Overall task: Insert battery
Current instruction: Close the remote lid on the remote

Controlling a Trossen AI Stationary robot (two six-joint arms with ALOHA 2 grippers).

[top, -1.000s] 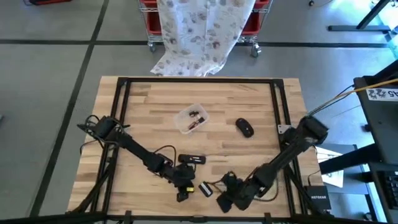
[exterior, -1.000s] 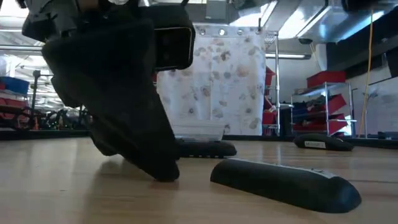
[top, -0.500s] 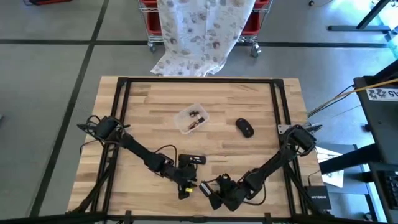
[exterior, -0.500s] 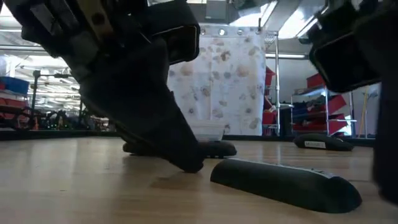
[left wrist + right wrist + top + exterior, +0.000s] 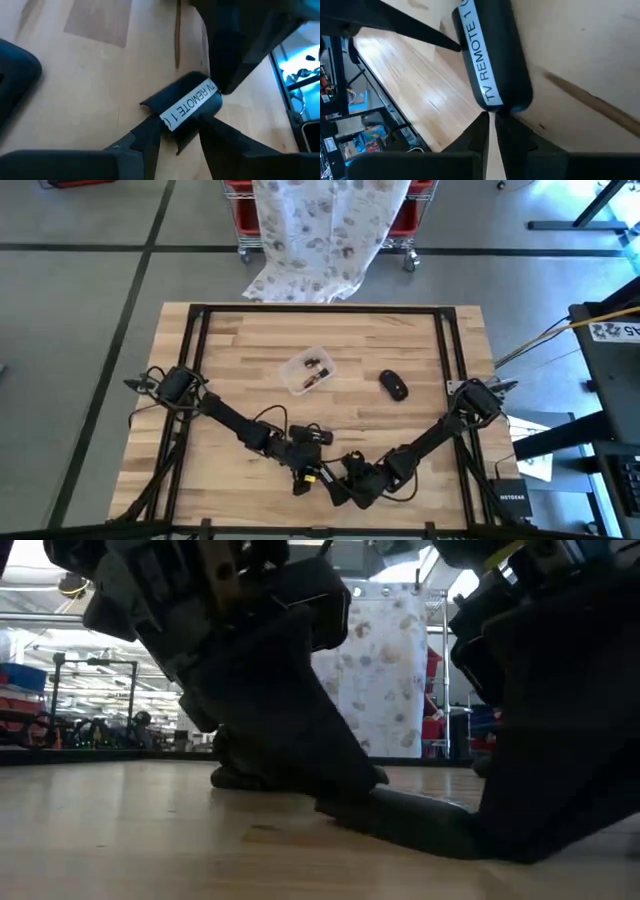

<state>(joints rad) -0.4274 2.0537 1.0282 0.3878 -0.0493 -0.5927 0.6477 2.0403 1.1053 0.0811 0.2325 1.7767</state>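
Both pincers meet at the TV remote's loose battery cover, which lies flat on the table [image 5: 240,360] near its front edge. We see the left pincer [image 5: 179,131] with its two fingers spread to either side of one end of the cover, the white label reading "TV REMOTE 1" showing between them; whether the fingers actually press the cover we cannot tell. We see the right pincer [image 5: 492,121] at the cover's other end, its fingers drawn nearly together with only a thin gap, their tips at the rounded end of the cover. In the low view the two dark arms lean in from either side over the cover, which rests on the wood between them. Just behind the cover, toward the middle of the table, lies the dark remote itself [image 5: 311,436]. Farther back from the remote sits a clear plastic container [image 5: 308,371] with small items in it, and beside that, to the right, a black computer mouse [image 5: 393,385]. Beyond the table's far edge hangs a patterned cloth [image 5: 325,230] over a red-binned cart.
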